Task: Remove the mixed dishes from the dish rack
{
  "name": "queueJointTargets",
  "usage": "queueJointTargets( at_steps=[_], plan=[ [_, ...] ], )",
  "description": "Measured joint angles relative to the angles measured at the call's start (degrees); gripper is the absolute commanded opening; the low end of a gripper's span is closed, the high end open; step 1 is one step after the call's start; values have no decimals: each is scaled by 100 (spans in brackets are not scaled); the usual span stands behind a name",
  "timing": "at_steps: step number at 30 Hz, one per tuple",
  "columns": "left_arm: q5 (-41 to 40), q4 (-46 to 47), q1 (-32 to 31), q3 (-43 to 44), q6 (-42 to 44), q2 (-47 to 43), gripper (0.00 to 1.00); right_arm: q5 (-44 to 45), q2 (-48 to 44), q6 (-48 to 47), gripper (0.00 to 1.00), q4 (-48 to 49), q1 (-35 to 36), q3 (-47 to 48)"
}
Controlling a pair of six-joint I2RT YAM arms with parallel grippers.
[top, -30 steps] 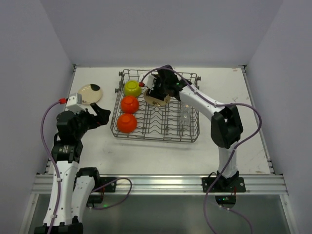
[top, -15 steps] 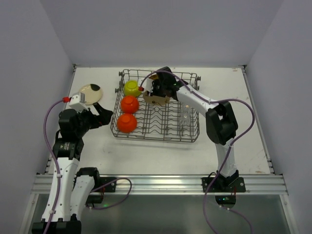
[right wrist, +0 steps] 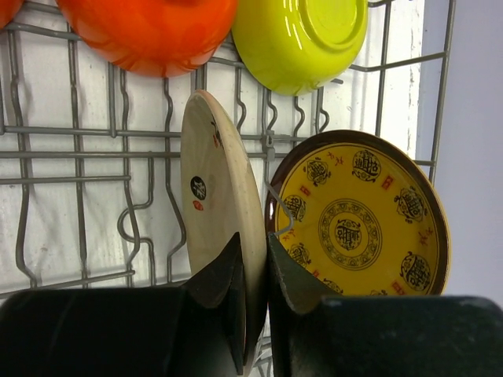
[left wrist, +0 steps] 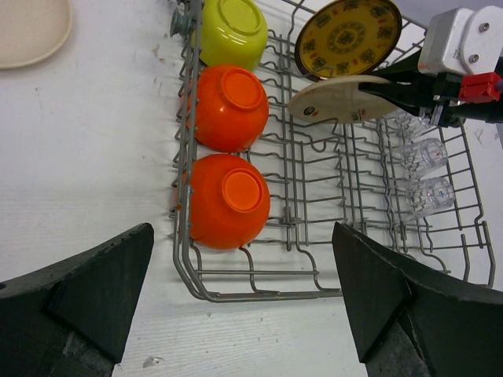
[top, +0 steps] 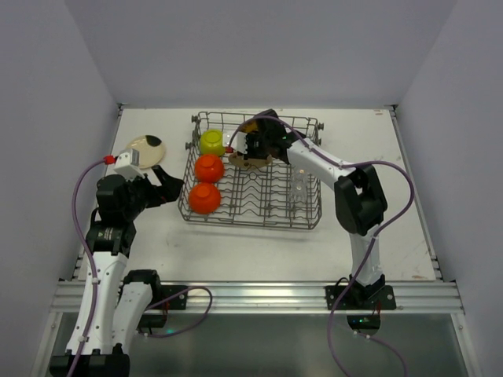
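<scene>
Top view first: far left on the white counter (top: 393, 157) lies one plate (top: 145, 151) with its cream side up, outside the rack. Just below it the left pincer (top: 161, 188) sits above the counter with its two fingers wide apart and nothing between them. It is near the left end of the dish rack (top: 251, 214) but not touching it.

Next comes the grey wire rack in the middle of the counter. Along its left side sit three bowls upside down in a row: the yellow-green bowl (top: 212, 141) at the back, then an orange bowl (top: 208, 167), then a second orange bowl (top: 204, 198) at the front.

Right of the bowls, at the back of the rack, the right pincer (top: 250, 155) is clamped on the rim of a cream-backed plate (right wrist: 220, 204). In the right wrist view one finger (right wrist: 224, 275) is on the cream side and the other is on the other side. Just beside it stands a yellow patterned plate (right wrist: 357, 220) among the tines.

Further right in the rack are small clear glasses (left wrist: 420, 169), all in a row
</scene>
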Motion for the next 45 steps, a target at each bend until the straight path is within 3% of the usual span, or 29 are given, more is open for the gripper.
queueJointTargets(
  at_steps=[18, 45],
  plan=[
    [-2, 2, -35, 0, 0, 9, 100, -234, -153, -328, 0, 4, -103, -223],
    [-2, 2, -35, 0, -2, 22, 100, -437, -1014, -1086, 0, 439, -328, -1346]
  ],
)
